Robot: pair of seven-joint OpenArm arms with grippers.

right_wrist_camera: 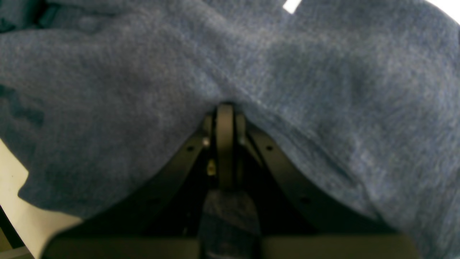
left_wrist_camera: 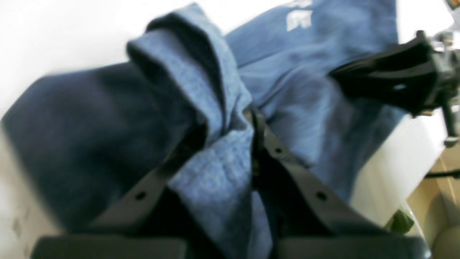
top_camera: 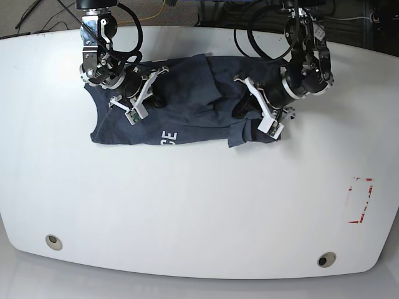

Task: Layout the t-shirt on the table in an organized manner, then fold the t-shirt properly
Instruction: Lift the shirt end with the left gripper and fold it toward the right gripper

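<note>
The white counter fills the base view; a red tape outline sits toward 3 o'clock and two round holes lie along the near edge at 7 and 5 o'clock.

The t-shirt lies bunched at 12 o'clock on the counter, stretched sideways between the two arms, with white letters showing along its near edge. Several folds run across its middle; it is not flat.

The left gripper, at the shirt's 3 o'clock end in the base view, is clenched on a rolled fold of cloth, which the left wrist view shows pinched between its jaws.

The right gripper, at the shirt's 9 o'clock end, is clamped tight, jaws together. In the right wrist view the cloth drapes over the tips and a strip of fabric shows between the jaws.
</note>
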